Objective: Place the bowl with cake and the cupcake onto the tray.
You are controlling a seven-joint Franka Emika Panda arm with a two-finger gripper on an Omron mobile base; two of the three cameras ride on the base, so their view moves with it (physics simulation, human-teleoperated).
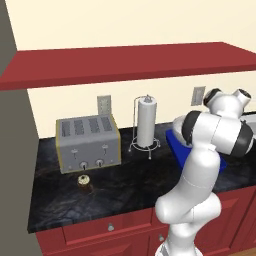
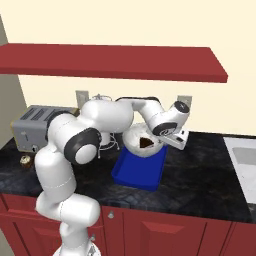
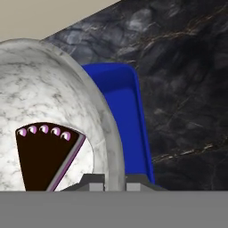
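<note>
My gripper point(image 2: 166, 141) is shut on the rim of the light marbled bowl point(image 2: 136, 140), which holds a dark brown cake wedge point(image 2: 146, 143) with a pink layer. The bowl is tilted over the far end of the bright blue tray point(image 2: 137, 174); I cannot tell whether it touches the tray. In the hand view the bowl point(image 3: 49, 98) and cake point(image 3: 42, 160) are on the left, its rim runs between my fingertips point(image 3: 93, 181), and the tray point(image 3: 122, 120) lies beyond. The tiny cupcake point(image 1: 84, 183) stands on the counter in front of the toaster, far left of the tray point(image 1: 176, 144).
A silver toaster point(image 1: 88, 142) and a paper towel holder point(image 1: 146, 124) stand against the back wall. A red shelf point(image 1: 125, 62) hangs over the dark stone counter point(image 1: 125, 185). A sink point(image 2: 244, 160) is at the right end.
</note>
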